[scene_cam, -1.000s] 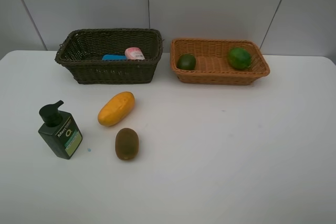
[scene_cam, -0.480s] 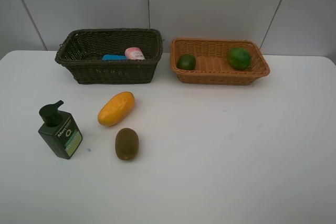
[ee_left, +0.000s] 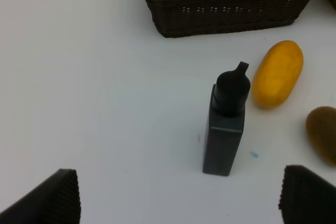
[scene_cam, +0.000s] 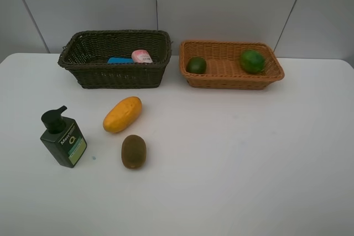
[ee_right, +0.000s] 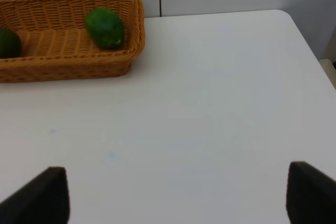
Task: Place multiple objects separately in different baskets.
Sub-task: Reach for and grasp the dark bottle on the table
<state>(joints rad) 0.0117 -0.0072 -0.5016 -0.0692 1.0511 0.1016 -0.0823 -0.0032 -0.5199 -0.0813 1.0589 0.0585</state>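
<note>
Pump bottle (scene_cam: pixel 62 139) stands upright on the tabletop (scene_cam: pixel 249 164), well in front of the dark basket (scene_cam: pixel 119 75). Mango (scene_cam: pixel 122 114) and kiwi (scene_cam: pixel 134 151) lie in front of that basket too. Left gripper (ee_left: pixel 178 198), right gripper (ee_right: pixel 176 192): jaws wide open, holding nothing. Risk: the tall bottle topples if the jaws clip its pump head.

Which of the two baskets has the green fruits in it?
The shallow orange basket, on the right in the high view: both green fruits lie in it. The dark basket holds a blue item and a pink one.
</note>
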